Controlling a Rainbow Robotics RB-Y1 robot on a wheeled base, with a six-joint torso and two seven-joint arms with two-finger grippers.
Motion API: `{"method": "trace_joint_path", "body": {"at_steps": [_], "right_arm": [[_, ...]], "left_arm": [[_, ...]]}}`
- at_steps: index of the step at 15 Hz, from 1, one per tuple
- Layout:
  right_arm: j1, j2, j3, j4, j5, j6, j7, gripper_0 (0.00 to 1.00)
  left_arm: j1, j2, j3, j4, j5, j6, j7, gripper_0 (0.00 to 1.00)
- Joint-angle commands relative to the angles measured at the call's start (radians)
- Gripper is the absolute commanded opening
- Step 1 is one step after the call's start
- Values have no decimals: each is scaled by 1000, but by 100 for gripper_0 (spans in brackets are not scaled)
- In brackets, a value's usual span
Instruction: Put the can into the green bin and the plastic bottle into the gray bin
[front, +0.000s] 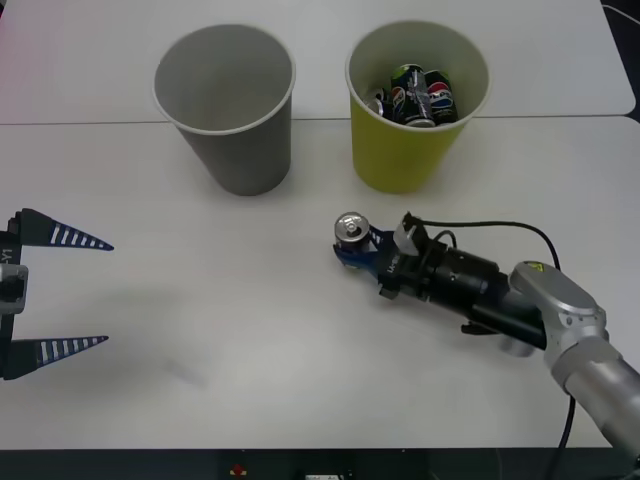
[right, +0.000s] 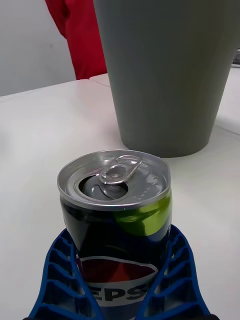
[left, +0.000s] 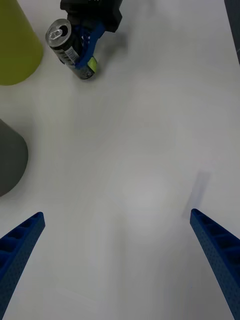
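On the table (front: 250, 330), mid-right: your can (front: 351, 231) stands upright, in front of the green bin (front: 410, 150).
Right gripper (front: 352, 250): you have its 2 blue fingers (right: 60, 280) clamped on the can's sides, low on the body; pull tab up.
Left gripper (front: 75, 292): you see it at the table's left edge, fingers (left: 20, 245) wide apart, nothing between them.
Green bin: upright, dark cans (front: 420, 95) heaped inside.
Gray bin (front: 235, 110): upright, just left of the green bin, apart from it.
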Motion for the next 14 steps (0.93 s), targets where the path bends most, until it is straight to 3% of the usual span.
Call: {"method": "trace_joint_path", "body": {"at_steps": [1,7,14], "right_arm": [[0,-42,21,-44,-1,-9,-22,0],[1,-192,104,-209,-8,16,-212,0],[6,-442,216,-504,-8,199,-502,0]], "left_arm": [[0,0,0,0,0,0,0,100],[0,0,0,0,0,0,0,100],[0,0,0,0,0,0,0,100]]}}
